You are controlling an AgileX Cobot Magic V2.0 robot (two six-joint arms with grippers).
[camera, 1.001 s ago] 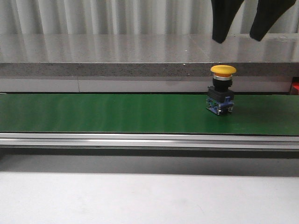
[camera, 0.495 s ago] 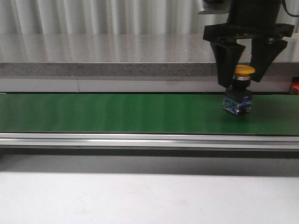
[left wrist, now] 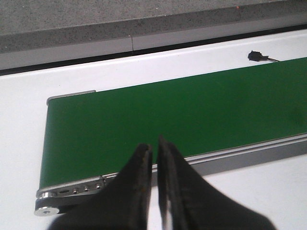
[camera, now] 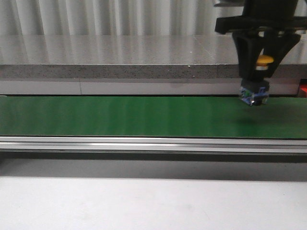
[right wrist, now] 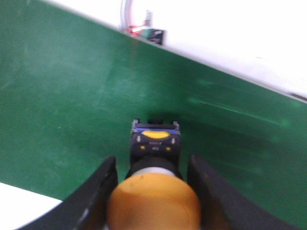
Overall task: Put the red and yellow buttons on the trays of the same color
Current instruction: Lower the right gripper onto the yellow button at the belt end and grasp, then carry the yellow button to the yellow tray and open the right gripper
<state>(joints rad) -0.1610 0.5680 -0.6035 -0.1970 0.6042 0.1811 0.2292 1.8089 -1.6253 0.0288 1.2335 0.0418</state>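
Nearest, the left gripper hangs over the near end of the green conveyor belt, its fingers pressed together on nothing. Farther along, the right gripper points straight down with its fingers pinching the yellow button, which hangs just clear of the belt; half a second ago that button sat lower and further left.

Green conveyor belt on white table; yellow button lifted clear.
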